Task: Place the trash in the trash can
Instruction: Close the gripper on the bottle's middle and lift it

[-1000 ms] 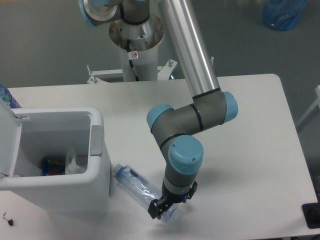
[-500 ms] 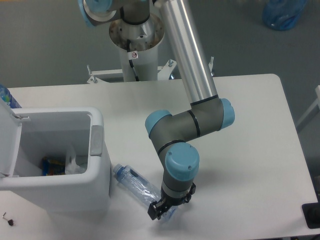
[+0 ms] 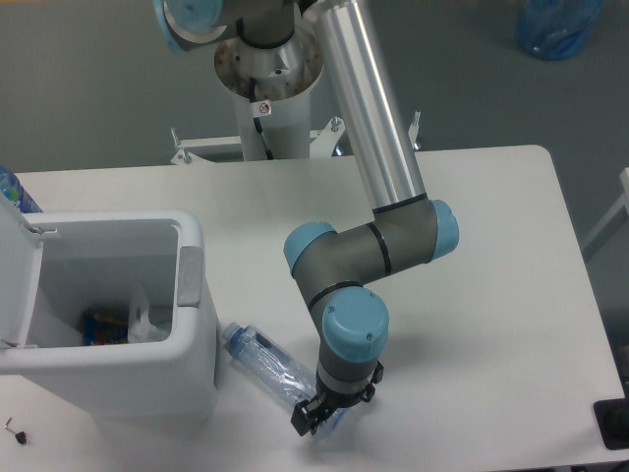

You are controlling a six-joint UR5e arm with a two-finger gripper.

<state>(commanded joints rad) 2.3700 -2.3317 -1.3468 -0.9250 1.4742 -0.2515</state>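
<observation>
I see the white table [image 3: 491, 295] with the arm [image 3: 378, 157] reaching across it, and against a second ago its elbow and blue-capped wrist have slid a little toward the bin and nearer the front edge, while everything else stays put. The bin [image 3: 187, 354] sits at the left front of the table, a large white plastic box with rounded corners, its lid [image 3: 15, 285] swung open to the left and a grey latch tab [image 3: 189, 275] on the right rim; inside I make out some pale crumpled plastic and a dark item with blue print, too small to name. The bottle [image 3: 263, 362] lies on the table just right of the bin, slanting from its blue cap [image 3: 229, 334] near the bin wall down to the far end under the wrist; it is clear, crushed and creased, with a bluish label. The gripper [image 3: 313, 421] is down at that far end, its dark fingers on either side of the bottle, but they have not clamped it.
</observation>
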